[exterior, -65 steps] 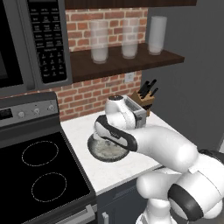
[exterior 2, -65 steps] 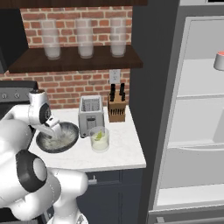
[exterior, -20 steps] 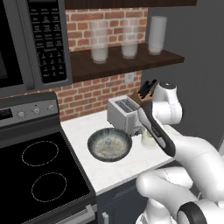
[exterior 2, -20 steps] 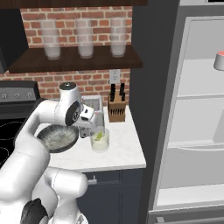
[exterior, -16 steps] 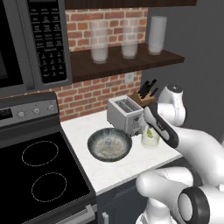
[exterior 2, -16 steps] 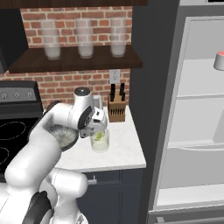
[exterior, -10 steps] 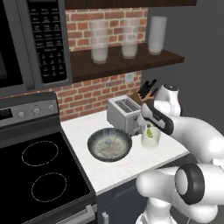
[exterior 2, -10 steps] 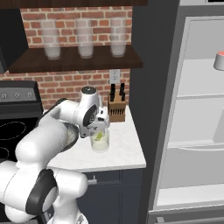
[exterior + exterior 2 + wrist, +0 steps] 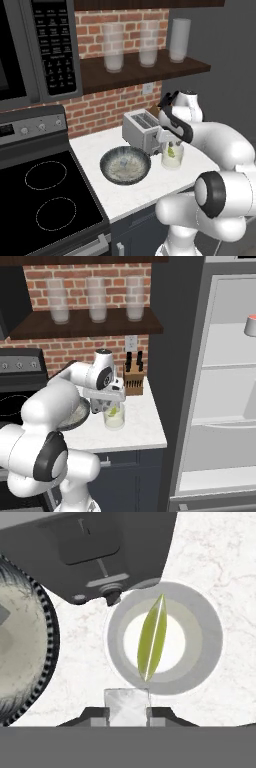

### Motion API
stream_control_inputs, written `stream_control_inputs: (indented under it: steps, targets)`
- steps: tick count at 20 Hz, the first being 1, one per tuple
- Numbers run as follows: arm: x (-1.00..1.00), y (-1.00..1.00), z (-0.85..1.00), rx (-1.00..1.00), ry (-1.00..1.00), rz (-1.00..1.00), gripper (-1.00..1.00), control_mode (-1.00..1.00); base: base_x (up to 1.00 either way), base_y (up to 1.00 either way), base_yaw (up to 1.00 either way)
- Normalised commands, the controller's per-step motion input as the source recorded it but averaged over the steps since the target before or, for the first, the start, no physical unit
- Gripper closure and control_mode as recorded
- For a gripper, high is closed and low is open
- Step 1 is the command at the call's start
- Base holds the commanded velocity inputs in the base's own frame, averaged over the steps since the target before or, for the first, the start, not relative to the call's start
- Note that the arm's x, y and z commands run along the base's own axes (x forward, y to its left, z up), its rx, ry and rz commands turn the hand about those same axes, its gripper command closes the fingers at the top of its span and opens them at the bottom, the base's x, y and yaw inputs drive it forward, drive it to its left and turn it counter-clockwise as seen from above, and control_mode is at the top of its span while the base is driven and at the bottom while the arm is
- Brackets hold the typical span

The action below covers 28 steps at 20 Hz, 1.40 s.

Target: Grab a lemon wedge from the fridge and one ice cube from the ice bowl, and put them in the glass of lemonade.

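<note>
The glass of lemonade [image 9: 165, 637] stands on the white counter beside the toaster, with the yellow-green lemon wedge [image 9: 152, 637] lying in it. My gripper [image 9: 126, 718] hangs just above the glass [image 9: 172, 157], shut on a pale ice cube [image 9: 126, 703] at the rim's near edge. In the right base view the gripper [image 9: 108, 405] is right over the glass [image 9: 114, 417]. The ice bowl [image 9: 125, 165] sits left of the glass, apart from it. The fridge [image 9: 220, 421] stands open at the right, its white shelves showing.
A toaster [image 9: 142, 131] stands behind the glass and a knife block [image 9: 133, 381] against the brick wall. The stove [image 9: 45, 200] lies left of the counter. Tall glasses [image 9: 145, 44] line the shelf above. A red-topped cup [image 9: 249, 325] sits in the fridge.
The hand has swung right from over the ice bowl and settled above the glass, carrying the ice cube. The glass, bowl and wedge have stayed put.
</note>
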Motion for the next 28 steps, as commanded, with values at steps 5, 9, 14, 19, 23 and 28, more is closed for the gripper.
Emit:
stream_control_inputs:
  steps: [5,9,14,19,23,28]
  targets:
    - [-0.09,-0.08,-0.11,0.00,-0.04,-0.01,1.00,-1.00,0.00,0.00,0.00]
    - [0.02,-0.11,-0.14,0.00,-0.04,0.00,1.00,-1.00,0.00,0.00,0.00]
    - [0.10,-0.08,-0.03,0.00,0.00,0.00,1.00,-1.00,0.00,0.00,0.00]
    - [0.16,-0.06,0.00,0.00,0.00,0.00,1.00,-1.00,0.00,0.00,0.00]
    - [0.32,-0.08,0.00,0.00,0.00,0.00,1.00,-1.00,0.00,0.00,0.00]
    - [0.22,-0.13,-0.02,0.00,0.00,0.00,1.00,-1.00,0.00,0.00,0.00]
